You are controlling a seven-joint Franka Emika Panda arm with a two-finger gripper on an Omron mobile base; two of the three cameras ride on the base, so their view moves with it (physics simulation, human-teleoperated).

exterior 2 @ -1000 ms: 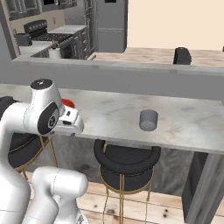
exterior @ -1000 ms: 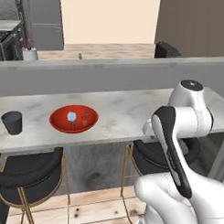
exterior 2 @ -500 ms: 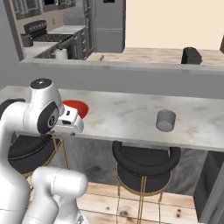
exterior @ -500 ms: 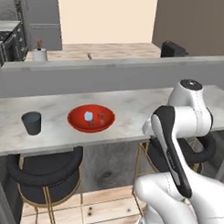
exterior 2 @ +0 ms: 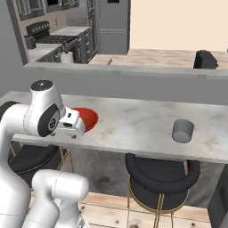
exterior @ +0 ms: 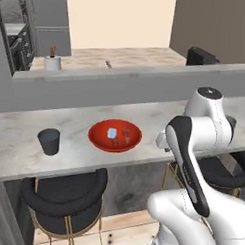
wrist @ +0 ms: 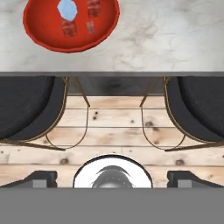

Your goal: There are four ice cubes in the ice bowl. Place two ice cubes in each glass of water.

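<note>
Sliding rightward in both base views, the whole scene is shifting because the base is driving, bringing the glossy red ice bowl [exterior: 115, 136] on the marble desk [exterior: 23, 151] nearer centre. With jaws spread wide and empty, the gripper [wrist: 112, 177] is hanging off the desk's near edge; it should be reaching forward over the bowl, centring on one pale blue ice cube [wrist: 67, 9] before descending.

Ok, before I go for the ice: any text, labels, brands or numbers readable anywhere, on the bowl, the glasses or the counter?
None: no readable text in any view.
The red bowl, the dark glass, the grey glass and the counter are all unmarked.
The white cylinder on the far ledge is too small to tell.
</note>
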